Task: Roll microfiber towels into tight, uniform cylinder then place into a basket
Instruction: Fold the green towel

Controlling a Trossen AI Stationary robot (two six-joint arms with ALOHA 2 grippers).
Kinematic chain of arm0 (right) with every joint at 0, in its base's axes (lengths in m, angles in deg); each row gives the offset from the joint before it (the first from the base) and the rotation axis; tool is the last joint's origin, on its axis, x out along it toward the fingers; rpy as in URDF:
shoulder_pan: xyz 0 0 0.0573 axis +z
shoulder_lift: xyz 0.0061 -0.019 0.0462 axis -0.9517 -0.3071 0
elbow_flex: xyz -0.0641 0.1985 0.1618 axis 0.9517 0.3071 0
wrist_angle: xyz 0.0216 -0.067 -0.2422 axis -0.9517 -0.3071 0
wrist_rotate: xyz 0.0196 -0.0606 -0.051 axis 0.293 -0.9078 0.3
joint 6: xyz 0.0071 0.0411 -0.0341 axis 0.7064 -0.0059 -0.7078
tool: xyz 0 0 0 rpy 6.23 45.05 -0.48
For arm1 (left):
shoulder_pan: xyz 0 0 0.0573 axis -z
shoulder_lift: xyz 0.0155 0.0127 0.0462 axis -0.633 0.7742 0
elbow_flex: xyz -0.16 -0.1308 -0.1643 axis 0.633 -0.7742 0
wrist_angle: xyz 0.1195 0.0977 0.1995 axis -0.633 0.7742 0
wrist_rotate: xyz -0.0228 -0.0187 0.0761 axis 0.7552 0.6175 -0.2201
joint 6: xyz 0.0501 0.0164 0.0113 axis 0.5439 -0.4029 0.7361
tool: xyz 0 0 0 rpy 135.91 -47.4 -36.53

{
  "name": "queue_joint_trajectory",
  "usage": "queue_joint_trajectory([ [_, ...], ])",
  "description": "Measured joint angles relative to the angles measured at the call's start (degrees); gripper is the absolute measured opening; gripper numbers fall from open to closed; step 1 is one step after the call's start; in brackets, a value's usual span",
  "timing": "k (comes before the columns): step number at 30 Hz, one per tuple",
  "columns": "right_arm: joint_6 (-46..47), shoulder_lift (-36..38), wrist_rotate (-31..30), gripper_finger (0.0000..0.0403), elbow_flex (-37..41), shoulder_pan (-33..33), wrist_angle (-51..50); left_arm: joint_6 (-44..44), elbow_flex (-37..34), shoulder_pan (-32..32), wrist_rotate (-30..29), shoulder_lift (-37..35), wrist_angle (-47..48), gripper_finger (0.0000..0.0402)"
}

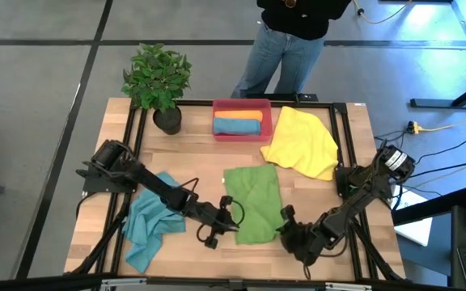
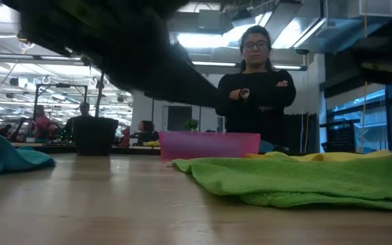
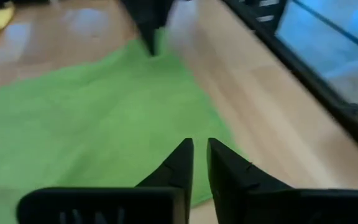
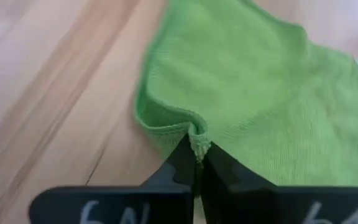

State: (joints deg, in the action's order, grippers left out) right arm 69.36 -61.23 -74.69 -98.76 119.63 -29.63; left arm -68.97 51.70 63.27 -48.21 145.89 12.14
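Here, right claw (image 4: pixel 197 163) pinching fuzzy green towel (image 4: pixel 253 99)

In the low view both arms are only dark blurs across the top, so neither gripper can be made out there, and the green towel (image 2: pixel 305 180) runs off the right edge. The rolled towels inside the basket (image 2: pixel 209 145) are hidden behind its wall in that view. From above, the person (image 1: pixel 294 36) behind the table is cut off at the top edge, and the black pot (image 1: pixel 167 121) is covered only at its top edge by the plant's (image 1: pixel 157 75) leaves.
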Motion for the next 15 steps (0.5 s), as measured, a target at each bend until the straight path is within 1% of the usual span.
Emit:
queue_joint_trajectory([
  [4, 7.7, 1.1, -0.5, 0.0006, 0.0, -1.8, 0.0, 0.8, 0.0, 1.5, -0.2, -0.2, -0.4, 0.0069],
  [8, 12.7, 3.7, -4.5, 0.0005, 0.0, -3.5, -0.1, 2.1, 0.0, 3.2, -1.8, -0.3, 0.4, 0.0098],
  [12, 16.4, 6.9, -9.3, 0.0003, 0.0, -5.0, -0.5, 2.8, 0.0, 5.2, -5.5, -0.3, 0.4, 0.0126],
  [15, 17.8, 8.8, -11.1, 0.0002, 0.0, -6.3, -0.7, 3.6, 0.0, 6.6, -9.5, -0.3, 0.4, 0.0147],
])
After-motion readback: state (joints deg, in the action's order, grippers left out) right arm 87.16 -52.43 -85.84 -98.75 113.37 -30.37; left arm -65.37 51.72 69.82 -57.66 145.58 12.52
